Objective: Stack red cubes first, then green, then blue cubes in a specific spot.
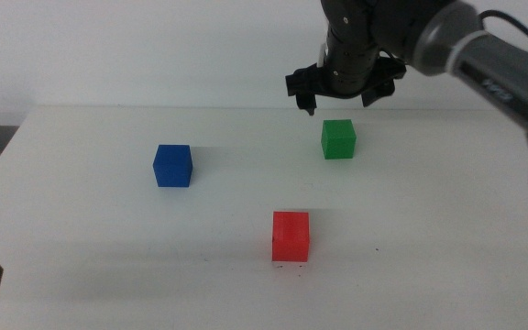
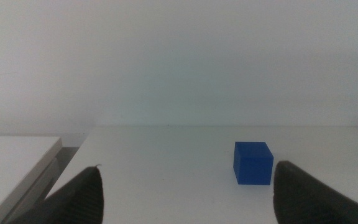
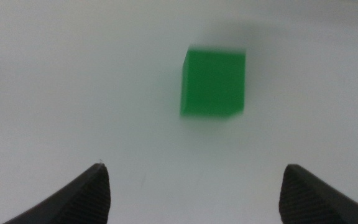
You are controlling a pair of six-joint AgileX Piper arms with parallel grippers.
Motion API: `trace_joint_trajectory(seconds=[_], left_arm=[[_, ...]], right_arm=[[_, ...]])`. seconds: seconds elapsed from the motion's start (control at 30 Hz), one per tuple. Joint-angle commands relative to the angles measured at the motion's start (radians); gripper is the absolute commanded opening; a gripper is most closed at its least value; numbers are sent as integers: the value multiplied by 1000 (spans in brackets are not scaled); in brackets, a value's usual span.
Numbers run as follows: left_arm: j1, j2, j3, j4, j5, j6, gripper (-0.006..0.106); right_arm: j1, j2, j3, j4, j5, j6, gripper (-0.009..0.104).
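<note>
Middle view showed the right gripper [image 1: 340, 95], jaws spread apart, hovering at twelve o'clock from the green cube [image 1: 338, 139], which sat apart on the table [image 1: 90, 238]. It looked light, rigid, matte; opposite flat sides seemed the best hold.

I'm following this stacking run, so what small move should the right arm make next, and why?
Probably lower the open right gripper over the green cube: it hovers just above and behind it, empty. The red cube already sits on the marked spot; green stacks next.
</note>
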Motion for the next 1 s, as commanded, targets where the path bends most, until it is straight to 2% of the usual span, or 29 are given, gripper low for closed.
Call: trace_joint_trajectory(seconds=[0.0,0.17,0.23,0.5,0.97], left_arm=[[3,-3,1,-5,-13,-9,94],[3,-3,1,-5,-13,-9,94],[3,-3,1,-5,-13,-9,94],[3,-3,1,-5,-13,-9,94],[3,-3,1,-5,-13,-9,94]], right_arm=[[-38,83,-105,-3,6,-67,93],[-93,214,-217,9,-5,-148,93],[-110,236,-219,27,-44,-148,93],[-118,281,-219,20,-155,-148,93],[-131,359,-219,29,-191,-139,90]])
